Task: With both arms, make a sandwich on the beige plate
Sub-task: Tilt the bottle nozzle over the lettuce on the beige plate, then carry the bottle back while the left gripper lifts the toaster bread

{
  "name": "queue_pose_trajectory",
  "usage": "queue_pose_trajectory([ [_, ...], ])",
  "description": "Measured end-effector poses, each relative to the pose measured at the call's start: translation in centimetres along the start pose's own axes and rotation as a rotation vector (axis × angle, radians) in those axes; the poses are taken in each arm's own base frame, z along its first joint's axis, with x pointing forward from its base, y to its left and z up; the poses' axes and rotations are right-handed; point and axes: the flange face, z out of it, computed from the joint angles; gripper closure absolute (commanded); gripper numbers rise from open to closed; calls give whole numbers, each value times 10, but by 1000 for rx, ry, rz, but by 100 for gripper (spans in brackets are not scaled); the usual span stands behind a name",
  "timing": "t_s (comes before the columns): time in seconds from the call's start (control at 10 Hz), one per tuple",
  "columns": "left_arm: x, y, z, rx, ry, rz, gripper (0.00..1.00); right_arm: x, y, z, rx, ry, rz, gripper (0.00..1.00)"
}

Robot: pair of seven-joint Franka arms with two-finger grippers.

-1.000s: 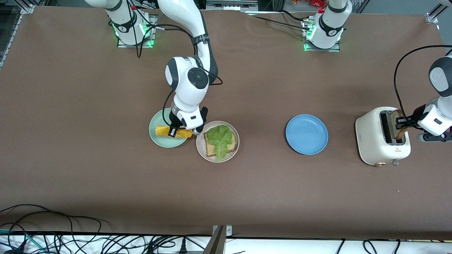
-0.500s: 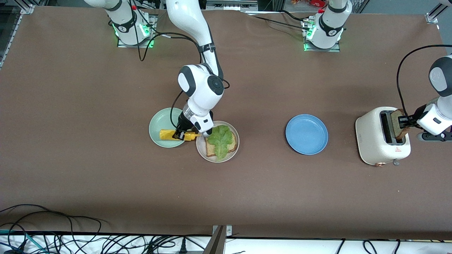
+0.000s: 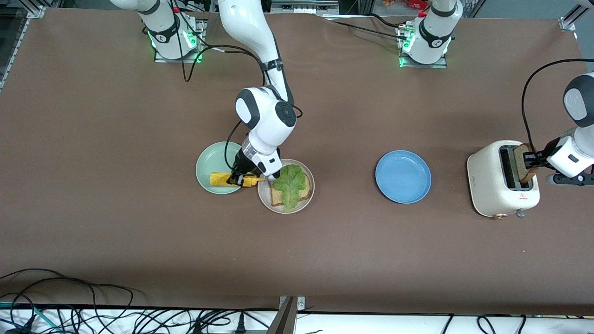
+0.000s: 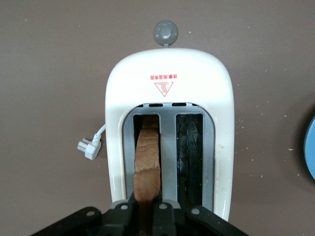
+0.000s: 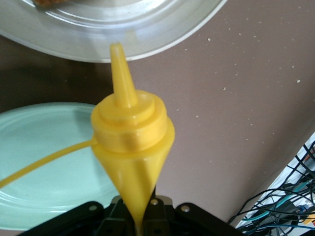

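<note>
Front: my right pincer (image 3: pixel 241 178) grips the yellow bottle (image 3: pixel 227 179) between mint plate (image 3: pixel 209 160) and beige plate (image 3: pixel 278 206), where lettuce (image 3: pixel 290 181) covers one bread slice (image 3: pixel 277 198).
Left wrist: my left pincer (image 4: pixel 147 209) clamps the toast (image 4: pixel 146 162) in the toaster (image 4: pixel 170 98); tilting could jam it.
Right wrist: nozzle (image 5: pixel 120 73) just over the rim; squeezing now would soil the plate's edge.
</note>
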Motion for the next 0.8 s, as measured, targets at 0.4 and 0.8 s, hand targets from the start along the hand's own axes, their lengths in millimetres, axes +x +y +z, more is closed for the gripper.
queue_pose_trajectory([
  [0.4, 4, 1, -27, -3, -44, 18, 100, -70, 58, -18, 142, 76, -23, 100],
  [0.8, 18, -9, -116, -11, -83, 46, 100, -216, 115, 19, 374, 381, 45, 100],
])
